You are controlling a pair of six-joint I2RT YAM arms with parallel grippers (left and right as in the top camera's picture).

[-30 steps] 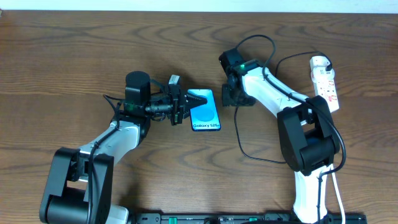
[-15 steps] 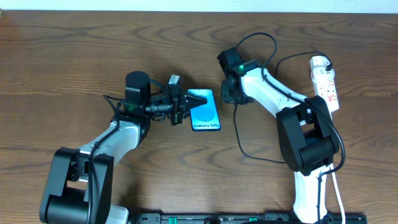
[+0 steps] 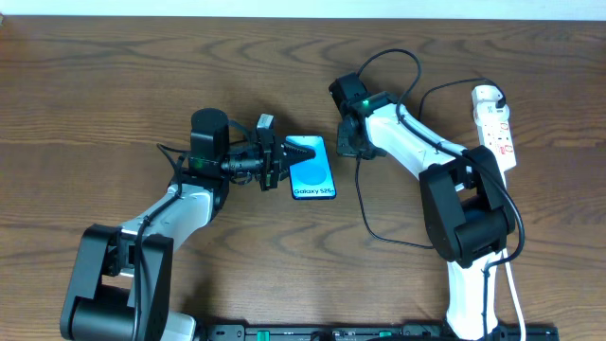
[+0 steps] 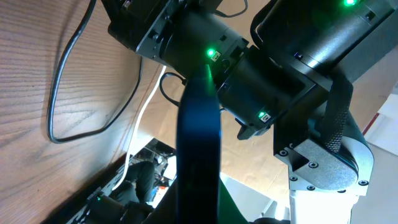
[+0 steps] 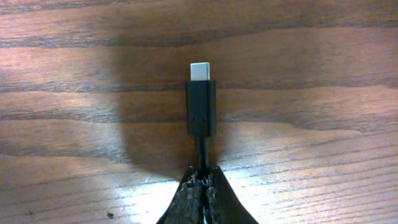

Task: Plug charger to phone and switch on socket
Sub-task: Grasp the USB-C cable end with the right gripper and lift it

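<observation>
Right fingers are pinching the charger behind its plug to aim it; left fingers are probably clamping the phone steady.

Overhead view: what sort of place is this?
Probably a lab test bench: a brown wood-grain table with two black-and-white robot arms fixed at its near edge, plus a blue-screened smartphone, thin black charger cable and white power strip laid out.
</observation>
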